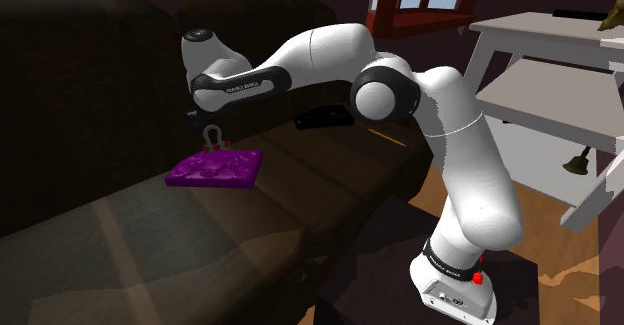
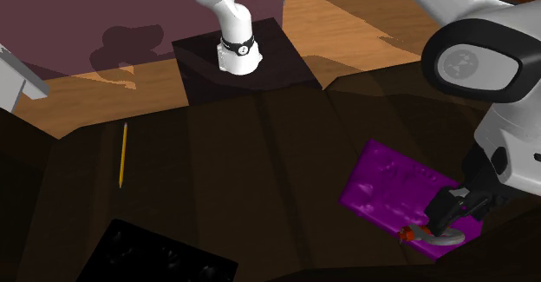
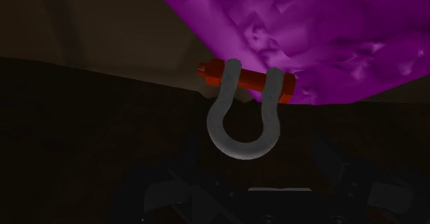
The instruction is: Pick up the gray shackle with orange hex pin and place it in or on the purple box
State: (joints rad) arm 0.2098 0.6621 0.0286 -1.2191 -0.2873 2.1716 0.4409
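Gripper point(image 2: 446, 211) is open wide around the bow of the gray shackle point(image 3: 242, 151). The fingers are dim in the wrist view, but the part is bow-up, pin-down, clear of the dark surface point(image 1: 150, 243), and I read it as let go. The shackle is over the purple box point(image 1: 215, 168), at the box's rim rather than its middle. In the wrist view the orange hex pin point(image 3: 249, 80) straddles the box's edge, hex-head end poking past it, other end over purple. In the shoulder view the pin is just above the box's far edge; can't tell if it touches. Looks like carry done, shackle already released. Risks:
(1) The shackle could still tip off the box, because part of it hangs outside the rim and its weight sits high in the bow.
(2) The box top is lumpy, not flat, so a rounded part could rock or roll off even after landing on it.
(3) The box looks shallow and maybe light, so pressing down on its rim could tilt or shove it.
I'd keep the fingers open and back away clear of the shackle.
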